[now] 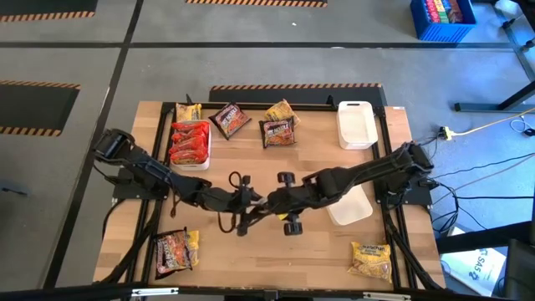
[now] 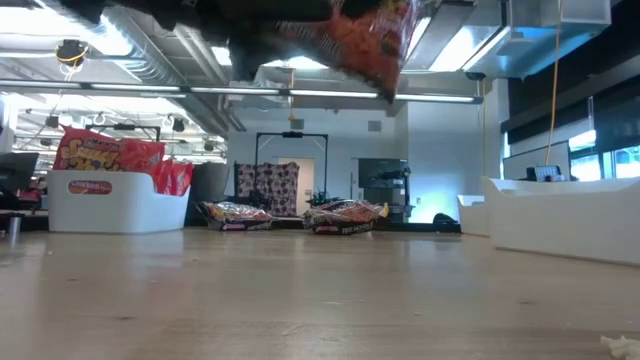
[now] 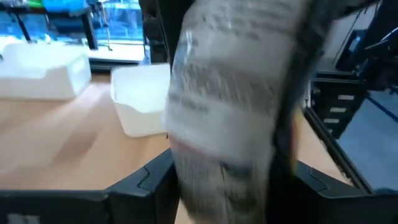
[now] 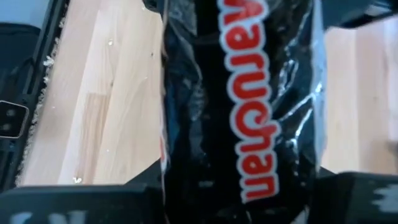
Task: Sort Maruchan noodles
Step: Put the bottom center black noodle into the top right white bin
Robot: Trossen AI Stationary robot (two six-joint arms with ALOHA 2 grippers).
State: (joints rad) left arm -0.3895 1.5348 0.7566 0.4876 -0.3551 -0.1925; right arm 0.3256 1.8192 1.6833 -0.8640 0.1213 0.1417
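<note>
One dark Maruchan packet (image 4: 239, 93), black with red lettering, is up in the air over the table's middle. It shows at the low view's top edge (image 2: 365, 40). My right gripper (image 4: 239, 186) is shut on it, reaching in from the right (image 1: 269, 201). My left gripper (image 1: 245, 206) meets it from the left, open, with its fingers (image 3: 152, 180) on either side of the packet's pale printed back (image 3: 233, 106); I see no touch. Other packets lie along the far edge (image 1: 231, 119) (image 1: 278, 132). More lie at the near left (image 1: 175, 249) and near right (image 1: 371, 259). My right gripper has the dark packet between its two fingers (image 4: 140, 186), with the packet's printed face (image 4: 249, 155) filling the gap from one finger to the other. It comes in steeply downward from the table's right. The packet is lifted clear of the table.
A white tray (image 1: 203, 159) at the far left holds red-orange packets (image 1: 190, 142). Two more white trays stand on the right, one far (image 1: 355, 124) and one near the middle (image 1: 355, 209). Bare wood shows in front of the arms (image 1: 276, 251). A black frame (image 1: 386, 167) rims the table.
</note>
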